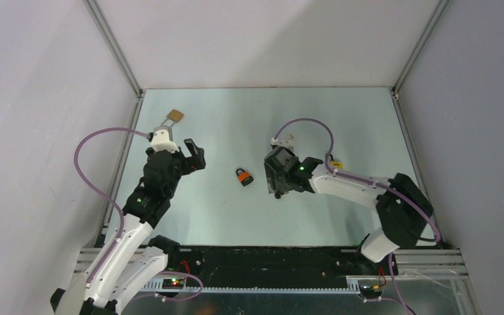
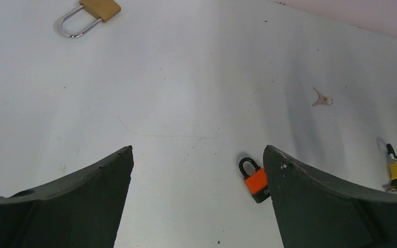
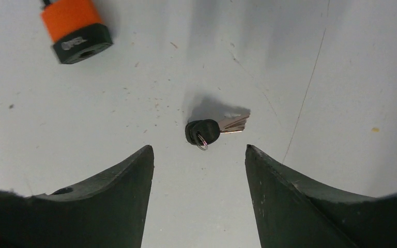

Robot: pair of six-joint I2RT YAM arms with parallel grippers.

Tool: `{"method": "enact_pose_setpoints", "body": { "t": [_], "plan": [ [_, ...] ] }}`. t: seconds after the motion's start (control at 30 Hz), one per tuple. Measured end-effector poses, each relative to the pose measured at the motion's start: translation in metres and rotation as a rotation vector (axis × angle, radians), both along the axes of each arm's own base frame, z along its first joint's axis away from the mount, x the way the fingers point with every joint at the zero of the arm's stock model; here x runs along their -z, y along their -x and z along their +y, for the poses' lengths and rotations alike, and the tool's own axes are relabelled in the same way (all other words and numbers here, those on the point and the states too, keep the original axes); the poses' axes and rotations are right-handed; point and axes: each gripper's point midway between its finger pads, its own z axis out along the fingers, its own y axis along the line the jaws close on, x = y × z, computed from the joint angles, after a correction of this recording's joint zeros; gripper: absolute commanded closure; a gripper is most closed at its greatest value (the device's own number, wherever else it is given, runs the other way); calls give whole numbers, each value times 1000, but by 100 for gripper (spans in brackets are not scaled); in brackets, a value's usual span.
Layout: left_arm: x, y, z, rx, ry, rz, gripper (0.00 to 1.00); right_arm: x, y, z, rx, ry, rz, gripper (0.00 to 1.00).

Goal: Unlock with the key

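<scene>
Your right gripper point(image 3: 198, 152) hangs spread wide, empty, with the black-headed key point(image 3: 209, 130) lying just ahead of its fingertips and the orange padlock point(image 3: 75, 28) farther off.

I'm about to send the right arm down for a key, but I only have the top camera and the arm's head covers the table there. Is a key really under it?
Observer: Yes. The right wrist camera shows a black-headed key lying flat on the table, in line with the gap between the open right jaws.
Operator: Which way is its blade?
Observer: It points right in that view, away from the orange padlock at upper left.
Operator: Can you see the padlock's keyhole?
Observer: Yes, there is a round hole in its black base, turned towards the wrist camera.
</scene>
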Motion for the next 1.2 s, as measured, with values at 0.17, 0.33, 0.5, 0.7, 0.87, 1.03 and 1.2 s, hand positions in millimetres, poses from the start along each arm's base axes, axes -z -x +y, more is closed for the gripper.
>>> {"method": "enact_pose_setpoints", "body": {
  "t": [0.17,0.33,0.5,0.7,0.87,1.03,1.2],
  "plan": [
    [2,0,2,-10,-4,3,1,28,3,-3,97,86,80,35],
    [1,0,2,-12,-3,-1,1,45,-3,-2,189,143,112,43],
    [-3,2,2,-8,2,-13,1,58,-7,2,246,158,129,52],
    [-3,4,-5,15,3,-18,1,68,-5,3,285,160,150,68],
    [1,5,-7,24,0,-13,1,68,-7,3,309,156,146,86],
    [0,6,-11,35,4,-15,1,66,-7,6,291,136,115,96],
    [2,7,-17,59,23,-6,1,57,-1,5,228,80,82,100]
  ]
}}
